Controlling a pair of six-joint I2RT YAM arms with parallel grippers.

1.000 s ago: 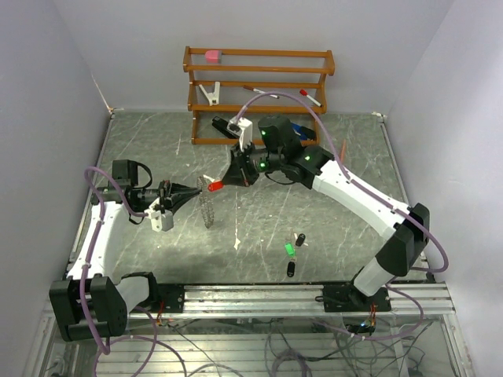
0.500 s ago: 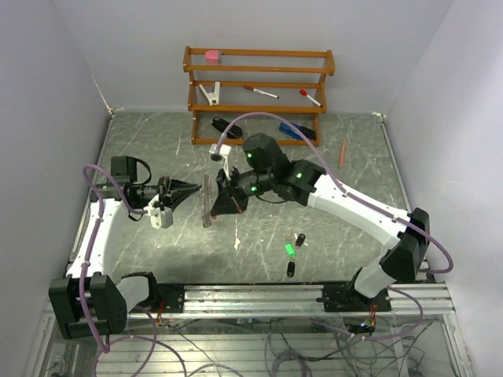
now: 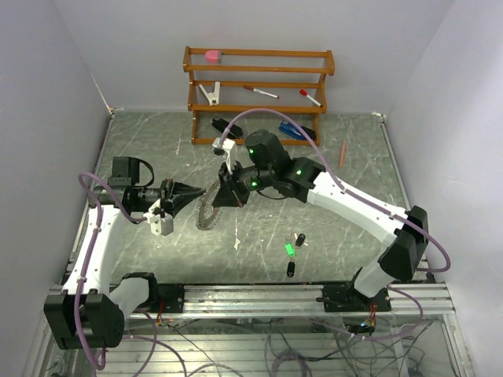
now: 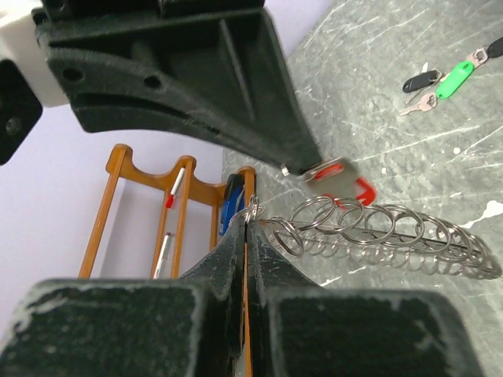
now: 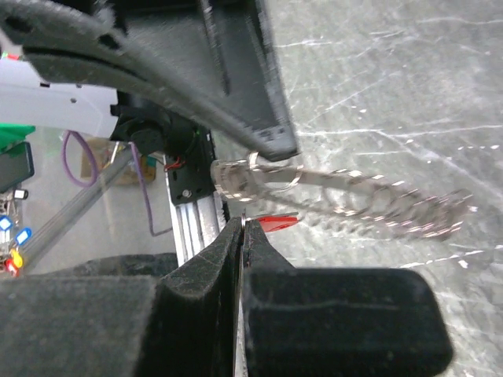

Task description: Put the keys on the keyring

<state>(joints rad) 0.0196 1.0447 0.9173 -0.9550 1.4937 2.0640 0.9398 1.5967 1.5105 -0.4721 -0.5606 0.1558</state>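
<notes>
- A wooden rack (image 3: pixel 259 72) with three shelves stands at the far edge of the grey, marbled tabletop (image 3: pixel 149 149), against the back wall.
- A pink block (image 3: pixel 212 56) lies at the left end of the top shelf.
- On the middle shelf a white clip (image 3: pixel 211 93) sits at the left. One red-capped marker (image 3: pixel 259 92) lies mid-shelf and a second marker (image 3: pixel 310 96) lies nearer the right end.
- At the lowest level are a black object (image 3: pixel 222 126) and a blue object (image 3: pixel 295 130), both too small to identify.
- An orange stick (image 3: pixel 343 152) lies near the right edge.
- A white scrap (image 3: pixel 237 243) lies towards the front.
</notes>
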